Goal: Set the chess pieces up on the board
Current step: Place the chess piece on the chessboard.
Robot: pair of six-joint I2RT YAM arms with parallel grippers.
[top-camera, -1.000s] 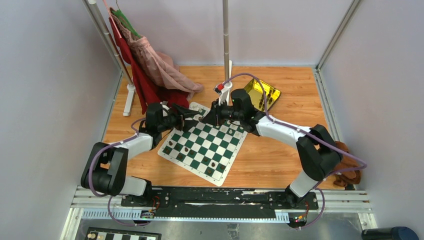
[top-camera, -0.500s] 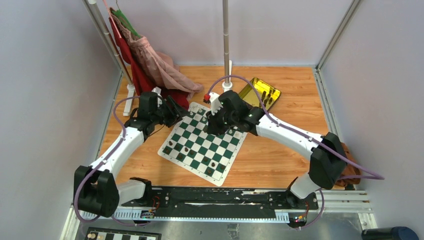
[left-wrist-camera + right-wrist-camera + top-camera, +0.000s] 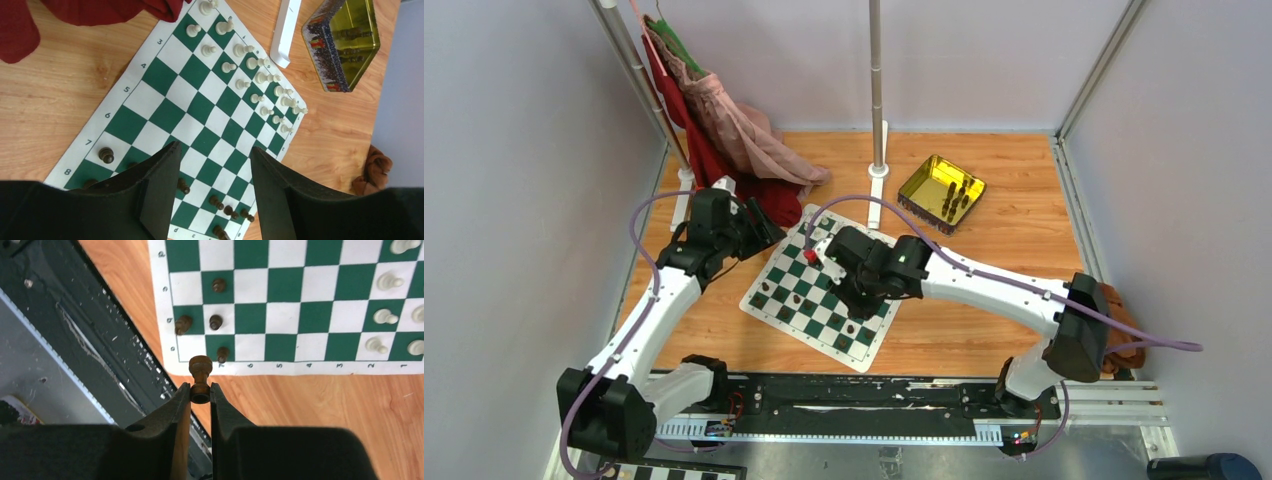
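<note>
Right wrist view: right gripper [image 3: 200, 392] nearly closed, pinching one dark piece [image 3: 200, 371] over the board [image 3: 282, 290] border, nr four dark pieces [image 3: 215, 321] on the near squares. Further left, the left gripper [image 3: 215, 155] hangs half open w/ nothing in it, above the board. Far edge lined w/ white pieces [image 3: 257, 76]. Beyond: red cloth [image 3: 90, 10] far left, yellow tray [image 3: 941, 190] far right holding more dark pieces.
</note>
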